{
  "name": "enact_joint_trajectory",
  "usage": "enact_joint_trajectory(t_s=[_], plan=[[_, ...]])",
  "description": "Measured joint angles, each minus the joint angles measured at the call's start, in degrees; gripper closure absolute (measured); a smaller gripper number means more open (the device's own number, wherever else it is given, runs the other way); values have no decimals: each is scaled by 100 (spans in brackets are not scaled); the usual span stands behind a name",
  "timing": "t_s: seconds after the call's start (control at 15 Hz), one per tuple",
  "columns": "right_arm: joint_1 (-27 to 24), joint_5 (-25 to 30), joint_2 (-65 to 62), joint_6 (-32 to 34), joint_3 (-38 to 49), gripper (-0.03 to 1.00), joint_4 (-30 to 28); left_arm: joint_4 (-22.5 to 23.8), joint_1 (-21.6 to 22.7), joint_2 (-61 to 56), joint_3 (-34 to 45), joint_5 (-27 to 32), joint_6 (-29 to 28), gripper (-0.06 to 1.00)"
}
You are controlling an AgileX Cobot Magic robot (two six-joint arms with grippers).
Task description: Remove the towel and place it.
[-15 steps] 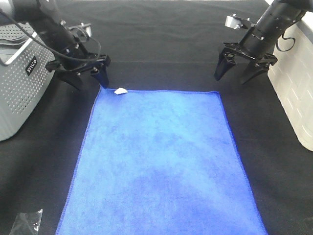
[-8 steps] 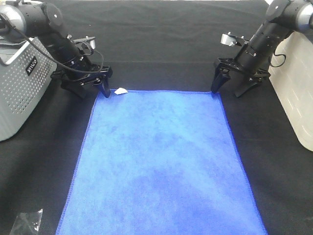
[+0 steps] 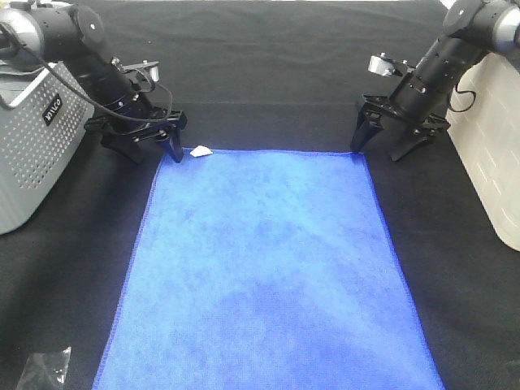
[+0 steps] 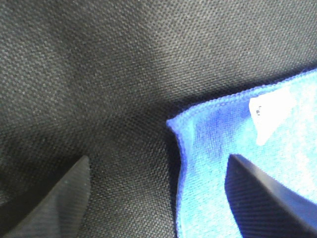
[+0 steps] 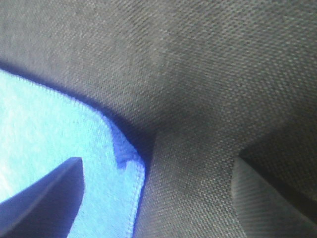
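Blue towel point(image 3: 264, 268) flat, L hand point(image 3: 150, 152) & R hand point(image 3: 378, 149) spread astride corners (tag point(image 3: 200, 150) by L).

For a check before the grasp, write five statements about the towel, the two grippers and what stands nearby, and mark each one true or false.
1. The towel lies spread flat on the black surface. True.
2. The left gripper is shut on a towel corner. False: its fingers stand open, one on each side of the corner.
3. The white tag sits at the far corner by the left gripper. True.
4. The right gripper is at the towel's near edge. False: it is at the far right corner, fingers open.
5. A grey perforated basket stands left of the towel. True.
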Motion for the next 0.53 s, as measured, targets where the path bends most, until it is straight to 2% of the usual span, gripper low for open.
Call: enact_joint_trajectory(t_s=[0.2, 0.53], plan=[[40, -23, 0, 149, 0, 19, -63, 0, 0, 0, 0, 0, 17, 24], [390, -52, 0, 201, -17, 19, -642, -155, -149, 6, 0, -11, 172, 24]])
